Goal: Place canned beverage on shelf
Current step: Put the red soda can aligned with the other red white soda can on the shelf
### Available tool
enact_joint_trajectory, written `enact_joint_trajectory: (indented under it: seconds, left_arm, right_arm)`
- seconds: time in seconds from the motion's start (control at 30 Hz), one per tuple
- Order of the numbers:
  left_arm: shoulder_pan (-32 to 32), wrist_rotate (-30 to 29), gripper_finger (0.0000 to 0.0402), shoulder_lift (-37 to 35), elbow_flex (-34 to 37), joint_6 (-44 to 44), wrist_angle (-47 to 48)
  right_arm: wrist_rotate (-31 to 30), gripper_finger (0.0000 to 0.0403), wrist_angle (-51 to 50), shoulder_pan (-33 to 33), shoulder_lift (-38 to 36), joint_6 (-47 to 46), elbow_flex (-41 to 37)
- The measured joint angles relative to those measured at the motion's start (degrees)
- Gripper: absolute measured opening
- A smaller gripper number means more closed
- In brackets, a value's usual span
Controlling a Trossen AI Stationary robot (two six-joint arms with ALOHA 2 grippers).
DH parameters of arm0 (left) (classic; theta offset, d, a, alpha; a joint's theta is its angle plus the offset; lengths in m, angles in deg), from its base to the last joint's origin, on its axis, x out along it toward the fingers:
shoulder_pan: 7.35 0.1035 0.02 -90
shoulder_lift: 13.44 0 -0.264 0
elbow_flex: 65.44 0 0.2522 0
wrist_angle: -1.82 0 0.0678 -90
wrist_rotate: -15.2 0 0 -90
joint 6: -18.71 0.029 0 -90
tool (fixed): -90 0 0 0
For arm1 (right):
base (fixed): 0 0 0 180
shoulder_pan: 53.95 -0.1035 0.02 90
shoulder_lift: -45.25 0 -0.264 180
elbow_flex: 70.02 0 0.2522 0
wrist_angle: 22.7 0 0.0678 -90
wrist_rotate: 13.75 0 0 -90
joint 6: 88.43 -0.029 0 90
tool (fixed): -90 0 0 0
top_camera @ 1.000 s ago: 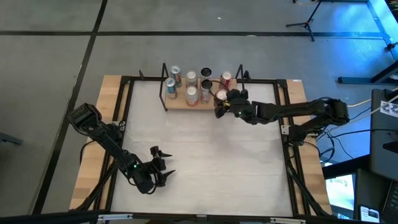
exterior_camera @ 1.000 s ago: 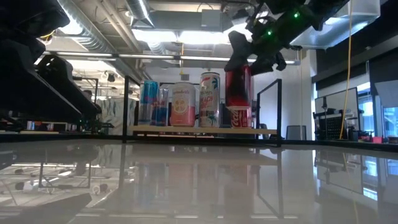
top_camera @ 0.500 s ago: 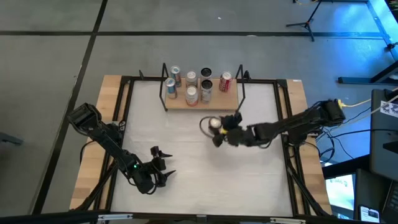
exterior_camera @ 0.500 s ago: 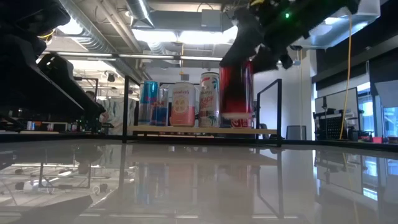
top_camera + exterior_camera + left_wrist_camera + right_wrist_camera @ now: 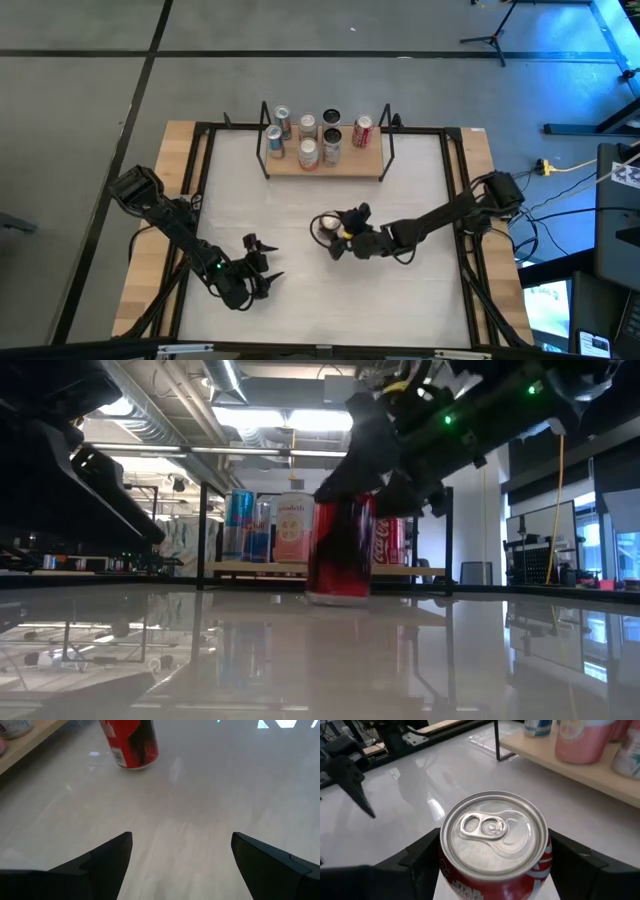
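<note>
A red can stands upright near the table's middle, also seen in the low view and the left wrist view. My right gripper is shut on it, reaching in from the table's right. The shelf, a light-wood board in a black frame, stands at the far edge with several cans on it. My left gripper is open and empty at the near left, with the red can some way off in front of it. My right gripper pinches the red can's upper side wall between its two fingers, one on each side just below the silver top. The fingers come from the table's right, slanting down. The can is upright, its base at the tabletop.
The shelf's cans include a blue one, a pink one and a red cola can. A black frame runs around the pale tabletop. Bare tabletop lies between the can and the shelf.
My right gripper has carried the red can away from the shelf's right end toward the table's near edge and a little left. The can was lifted clear half a second ago and has come down to the tabletop, staying upright.
</note>
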Motion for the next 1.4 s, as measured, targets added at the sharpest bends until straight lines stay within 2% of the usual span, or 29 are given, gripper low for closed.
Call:
enact_joint_trajectory:
  seconds: [0.2, 0.37, 0.63, 0.77, 0.9, 1.23, 1.4]
  left_arm:
    - [-0.02, 0.51, 0.0330, 0.00, 0.00, -0.01, 0.04]
    - [-0.02, 0.98, 0.0330, 0.00, 0.00, -0.01, 0.03]
    - [-0.02, 1.64, 0.0330, 0.00, 0.00, -0.01, -0.01]
    - [-0.02, 1.78, 0.0330, 0.00, 0.00, -0.01, -0.01]
    - [-0.02, 1.80, 0.0330, 0.00, 0.00, -0.03, -0.04]
    - [-0.02, 3.01, 0.0330, 0.00, 0.00, -0.01, -0.06]
    - [-0.02, 3.07, 0.0330, -0.01, 0.00, -0.01, -0.06]
  right_arm:
    - [0.48, 0.0307, 0.31, -0.01, 1.20, -0.33, 0.10]
    - [2.24, 0.0330, -0.05, -0.01, 0.52, 3.63, 0.09]
    - [11.96, 0.0346, -4.69, 0.80, -9.45, 8.14, 0.10]
    - [13.00, 0.0346, -9.76, 1.34, -14.12, 8.84, 0.05]
    - [13.74, 0.0346, -8.81, 1.63, -17.14, 13.22, 0.06]
    - [18.16, 0.0348, -8.29, 2.71, -19.07, 19.43, 2.47]
    - [20.70, 0.0390, -9.43, 3.60, -19.04, 18.86, 2.86]
